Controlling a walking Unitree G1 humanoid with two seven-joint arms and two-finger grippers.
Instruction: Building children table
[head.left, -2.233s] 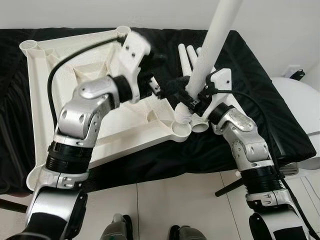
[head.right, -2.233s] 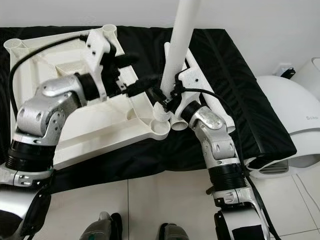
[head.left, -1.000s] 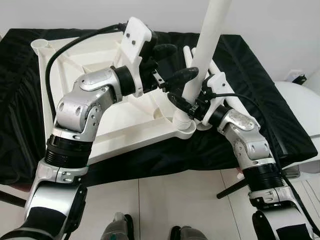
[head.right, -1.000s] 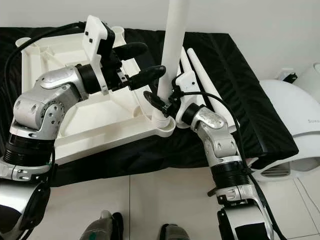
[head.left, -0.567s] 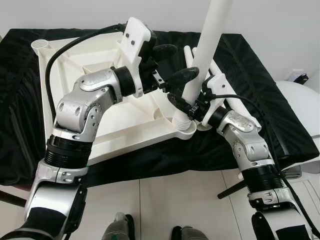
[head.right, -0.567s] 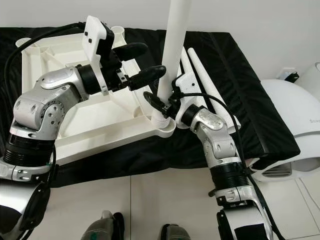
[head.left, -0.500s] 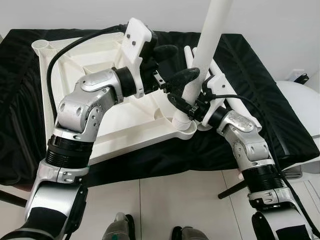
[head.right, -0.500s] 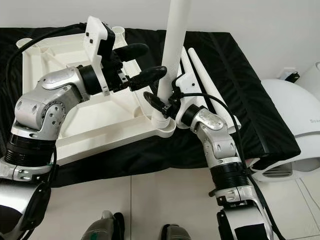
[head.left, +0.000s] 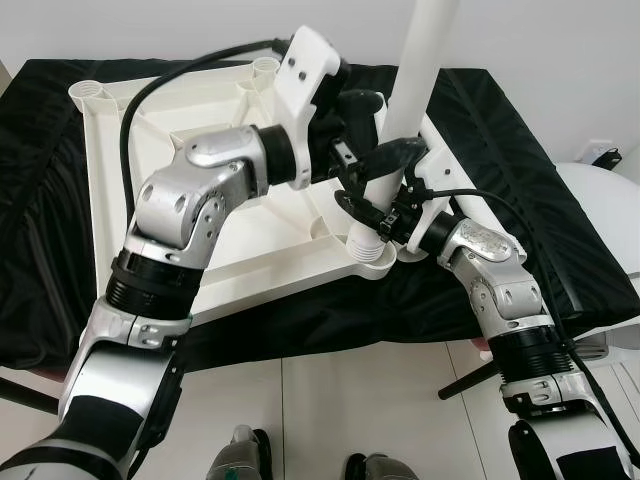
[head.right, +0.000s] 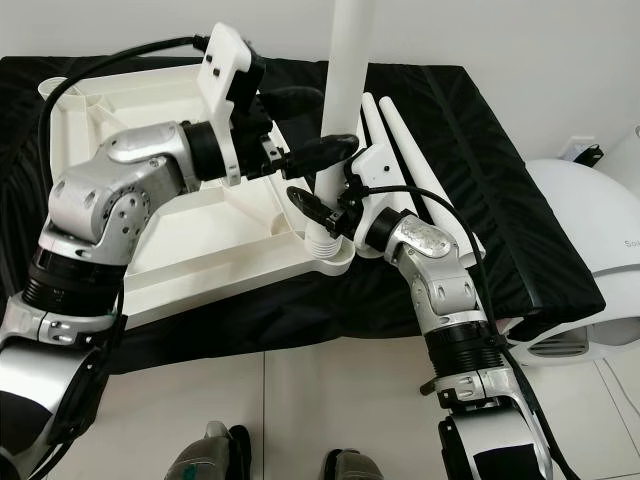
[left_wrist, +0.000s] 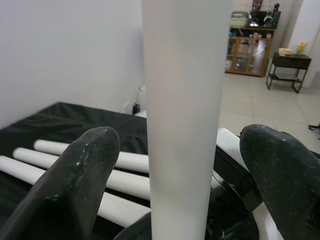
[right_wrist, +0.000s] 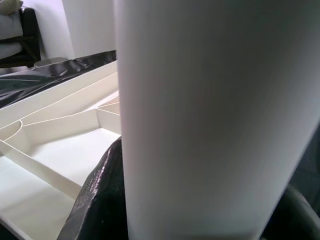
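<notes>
Bright, even indoor light filled the head views, sharp throughout, with soft glints on the black cover (head.left: 520, 130). Edges bowed slightly. In the wrist views the white leg (left_wrist: 182, 115) loomed close and blurred, and the left fingers (left_wrist: 75, 185) were soft too.

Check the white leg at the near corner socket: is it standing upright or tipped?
Upright. The white leg rises straight from the corner socket of the upturned tabletop, with the right gripper around its base.

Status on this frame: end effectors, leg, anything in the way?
Right end effector clamps leg at corner socket. Left end effector open, straddling it. Spare legs beside.
</notes>
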